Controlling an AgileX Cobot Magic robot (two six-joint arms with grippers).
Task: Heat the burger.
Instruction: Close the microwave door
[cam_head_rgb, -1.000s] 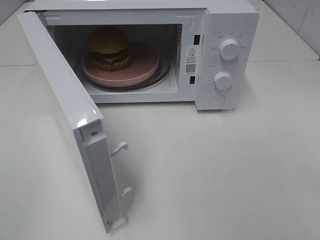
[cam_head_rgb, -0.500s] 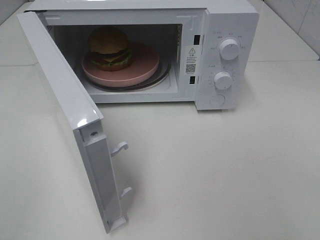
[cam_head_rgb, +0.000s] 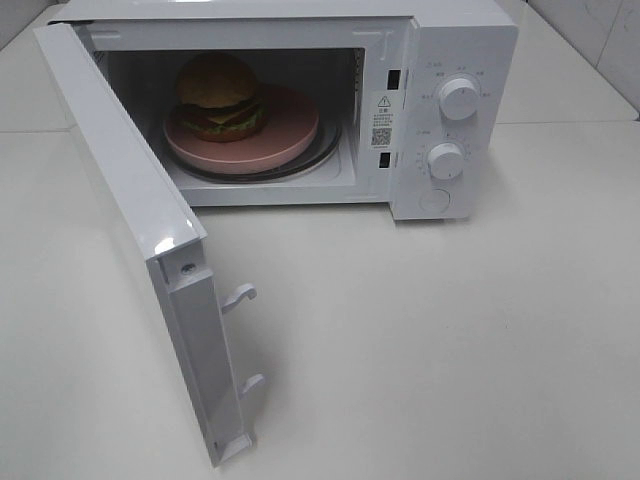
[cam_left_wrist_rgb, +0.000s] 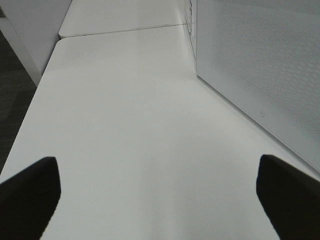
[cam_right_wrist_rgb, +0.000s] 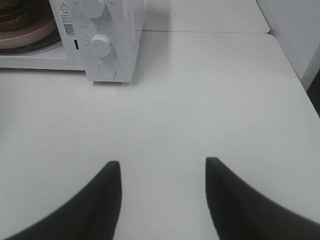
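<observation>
The burger (cam_head_rgb: 218, 92), with its orange-brown domed bun, sits on a salmon-pink plate (cam_head_rgb: 290, 130) inside the white microwave (cam_head_rgb: 465, 40). The microwave door (cam_head_rgb: 120, 190) stands swung wide open toward the front left. Neither gripper shows in the exterior high view. My left gripper (cam_left_wrist_rgb: 159, 195) is open over bare table beside the door's outer face (cam_left_wrist_rgb: 260, 65). My right gripper (cam_right_wrist_rgb: 162, 200) hovers over the table in front of the control panel, jaws partly apart with nothing between them. An edge of the burger (cam_right_wrist_rgb: 11, 19) and the plate (cam_right_wrist_rgb: 30, 36) shows in the right wrist view.
Two round knobs (cam_head_rgb: 458, 97) (cam_head_rgb: 446, 160) and a round button (cam_head_rgb: 434, 201) sit on the microwave's right panel. Two latch hooks (cam_head_rgb: 240, 295) stick out of the door's edge. The white table (cam_head_rgb: 450, 330) stretches in front; its edge (cam_left_wrist_rgb: 30, 105) drops off beside the left gripper.
</observation>
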